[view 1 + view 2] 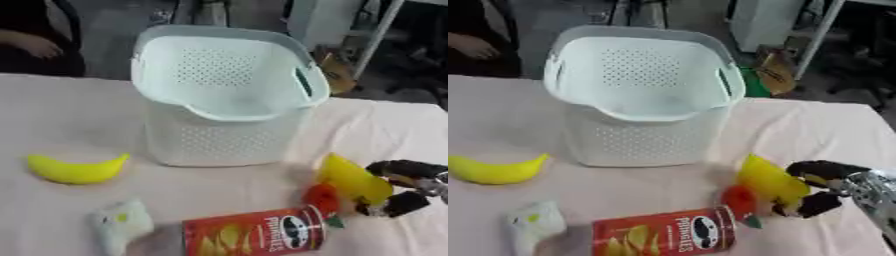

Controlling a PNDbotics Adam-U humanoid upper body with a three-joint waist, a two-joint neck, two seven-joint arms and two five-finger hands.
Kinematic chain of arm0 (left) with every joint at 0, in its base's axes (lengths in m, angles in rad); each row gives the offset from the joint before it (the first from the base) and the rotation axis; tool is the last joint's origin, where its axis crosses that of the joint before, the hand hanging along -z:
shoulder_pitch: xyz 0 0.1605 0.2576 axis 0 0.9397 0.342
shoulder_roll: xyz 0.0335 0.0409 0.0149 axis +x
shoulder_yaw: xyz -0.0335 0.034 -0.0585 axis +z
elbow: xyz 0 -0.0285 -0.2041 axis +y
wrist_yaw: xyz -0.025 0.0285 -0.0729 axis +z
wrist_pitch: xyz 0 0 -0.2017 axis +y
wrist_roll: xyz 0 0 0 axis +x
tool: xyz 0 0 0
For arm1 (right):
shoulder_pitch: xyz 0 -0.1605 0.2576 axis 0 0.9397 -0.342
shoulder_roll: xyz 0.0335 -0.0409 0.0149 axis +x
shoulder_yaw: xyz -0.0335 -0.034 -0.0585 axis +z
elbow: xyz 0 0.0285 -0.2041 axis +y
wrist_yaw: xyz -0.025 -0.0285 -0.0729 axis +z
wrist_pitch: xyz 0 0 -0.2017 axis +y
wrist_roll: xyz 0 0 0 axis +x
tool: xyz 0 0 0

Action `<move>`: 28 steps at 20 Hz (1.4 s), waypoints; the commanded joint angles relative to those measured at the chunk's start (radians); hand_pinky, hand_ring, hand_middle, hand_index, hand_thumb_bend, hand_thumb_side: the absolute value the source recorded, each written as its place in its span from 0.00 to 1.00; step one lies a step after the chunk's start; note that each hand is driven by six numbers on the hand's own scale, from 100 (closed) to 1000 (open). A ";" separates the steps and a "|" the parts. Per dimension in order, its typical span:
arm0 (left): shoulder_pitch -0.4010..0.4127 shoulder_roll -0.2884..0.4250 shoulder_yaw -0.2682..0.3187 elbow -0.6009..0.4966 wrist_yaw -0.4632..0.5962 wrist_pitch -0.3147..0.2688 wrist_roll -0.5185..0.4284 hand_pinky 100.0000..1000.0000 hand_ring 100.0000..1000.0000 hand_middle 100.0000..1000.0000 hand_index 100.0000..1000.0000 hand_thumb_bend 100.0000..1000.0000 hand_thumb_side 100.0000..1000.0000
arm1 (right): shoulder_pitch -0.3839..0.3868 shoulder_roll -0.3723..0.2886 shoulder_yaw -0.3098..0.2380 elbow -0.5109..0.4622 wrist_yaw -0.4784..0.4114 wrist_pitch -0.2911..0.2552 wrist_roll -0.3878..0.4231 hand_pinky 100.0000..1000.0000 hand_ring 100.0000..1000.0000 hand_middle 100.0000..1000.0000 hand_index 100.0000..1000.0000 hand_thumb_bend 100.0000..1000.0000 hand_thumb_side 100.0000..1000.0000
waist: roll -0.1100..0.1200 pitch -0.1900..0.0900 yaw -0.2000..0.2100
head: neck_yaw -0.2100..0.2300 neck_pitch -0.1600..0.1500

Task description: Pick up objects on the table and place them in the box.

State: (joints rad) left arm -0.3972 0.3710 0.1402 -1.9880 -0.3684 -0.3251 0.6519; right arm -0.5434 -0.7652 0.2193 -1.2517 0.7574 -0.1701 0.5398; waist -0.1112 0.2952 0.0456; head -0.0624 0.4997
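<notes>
A pale mint perforated basket (229, 145) stands upright at the table's middle back. My right hand (826, 186) comes in from the right edge, its fingers and thumb curled round a yellow object (353, 180). A small red object (322, 196) lies right beside the yellow object. In front of it a red Pringles can (254, 233) lies on its side. A yellow banana (74, 169) rests at the left, and a small white packet (121, 223) lies at the front left. My left hand shows in neither view.
The table is covered by a light pink cloth (70, 115). A person sits behind the far left edge, away from the objects. Chairs and clutter stand beyond the table's back right.
</notes>
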 commanded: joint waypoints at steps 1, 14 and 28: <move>-0.017 0.026 0.008 -0.012 -0.002 0.003 -0.002 0.67 0.64 0.65 0.73 0.00 1.00 | -0.003 -0.067 -0.022 -0.035 -0.024 0.012 -0.015 0.95 1.00 0.89 0.65 0.00 0.81 | 0.006 -0.016 -0.002 | 0.000 -0.007; -0.022 0.027 0.007 -0.012 -0.004 0.008 -0.007 0.67 0.64 0.65 0.73 0.00 1.00 | -0.002 -0.147 -0.044 -0.090 -0.064 0.040 -0.057 0.95 1.00 0.87 0.61 0.00 0.78 | 0.018 -0.020 -0.004 | -0.006 -0.006; -0.028 0.030 0.004 -0.012 -0.004 0.007 -0.014 0.67 0.64 0.65 0.73 0.00 1.00 | 0.014 -0.245 -0.069 -0.178 -0.124 0.064 -0.102 0.95 1.00 0.87 0.57 0.00 0.76 | 0.016 -0.025 -0.008 | -0.017 -0.008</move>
State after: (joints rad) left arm -0.4113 0.3716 0.1402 -1.9880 -0.3699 -0.3167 0.6425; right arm -0.5214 -0.9496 0.1721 -1.4056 0.6454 -0.1095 0.4459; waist -0.0976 0.2937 0.0396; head -0.0759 0.4997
